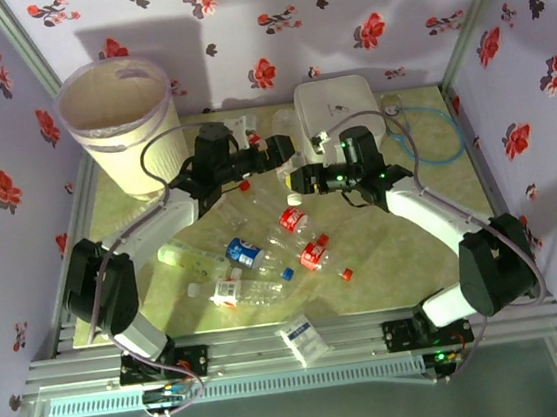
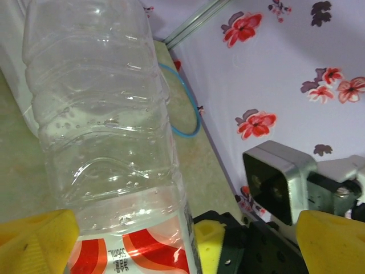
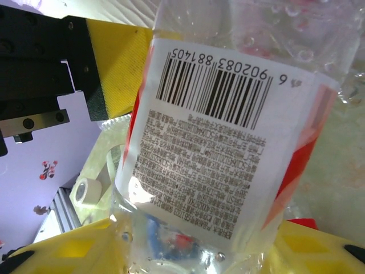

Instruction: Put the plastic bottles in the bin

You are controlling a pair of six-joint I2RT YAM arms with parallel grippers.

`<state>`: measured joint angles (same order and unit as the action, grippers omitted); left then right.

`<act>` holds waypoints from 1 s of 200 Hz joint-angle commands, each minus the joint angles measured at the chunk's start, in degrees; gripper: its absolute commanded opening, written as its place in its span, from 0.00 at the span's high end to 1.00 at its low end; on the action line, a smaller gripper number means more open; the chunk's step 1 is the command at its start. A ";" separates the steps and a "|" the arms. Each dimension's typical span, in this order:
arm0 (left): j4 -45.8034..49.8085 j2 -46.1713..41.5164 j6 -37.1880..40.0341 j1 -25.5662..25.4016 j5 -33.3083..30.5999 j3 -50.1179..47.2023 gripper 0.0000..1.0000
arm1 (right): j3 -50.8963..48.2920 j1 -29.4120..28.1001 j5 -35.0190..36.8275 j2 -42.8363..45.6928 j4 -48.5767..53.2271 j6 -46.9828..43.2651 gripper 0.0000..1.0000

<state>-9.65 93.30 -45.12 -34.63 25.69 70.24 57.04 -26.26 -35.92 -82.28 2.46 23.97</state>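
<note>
Clear bottle (image 2: 102, 142) offered between two grippers, the bin (image 1: 132, 160) well apart at far left.
Top view: left gripper (image 1: 278, 155) and right gripper (image 1: 300, 179) meet mid-table, and loose bottles (image 1: 253, 252) lie nearer. Left wrist: yellow fingers (image 2: 34, 242) are spread wide beside the ribbed body. They should probably close on the stiffer labelled band before the other lets go. Right wrist: pads (image 3: 74, 254) pinch the thin, crinkly plastic below its paper label.

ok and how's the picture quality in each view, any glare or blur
Top view: evenly lit but a little soft, with grey shadows on the back wall above the bin. Left wrist: the bottle is very close, with glints on its ribs, and the yellow pads look blurred. Right wrist: the label and its barcode are sharp, the background above washed out.
</note>
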 commanded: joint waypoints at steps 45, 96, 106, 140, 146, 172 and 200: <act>9.76 2.15 4.22 -0.50 -4.76 3.37 0.00 | 0.62 -0.88 2.19 4.53 -0.60 -5.16 0.47; 0.92 2.93 -0.37 -1.01 -1.37 1.25 0.05 | 1.36 -3.59 3.99 2.97 1.17 -7.72 0.47; -0.07 3.03 -1.07 -1.07 -0.86 1.06 0.09 | 1.24 -3.77 4.45 2.79 1.01 -7.93 0.47; 0.40 3.03 -1.46 -0.96 -1.14 0.87 0.23 | 1.95 -3.88 4.97 2.32 1.79 -7.97 0.47; 0.51 3.11 -1.54 -1.01 -1.15 0.87 0.27 | 2.19 -3.86 5.05 2.25 2.35 -7.97 0.47; 1.86 3.25 -1.14 -0.93 -1.99 1.68 0.40 | 2.45 -3.89 6.85 2.60 3.65 -8.54 0.44; 4.76 3.56 0.41 -0.79 -2.65 3.50 0.41 | 3.59 -3.76 10.57 2.73 5.75 -9.18 0.11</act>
<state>-7.05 95.74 -46.37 -35.27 23.14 71.90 57.89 -30.04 -29.91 -79.64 5.93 16.12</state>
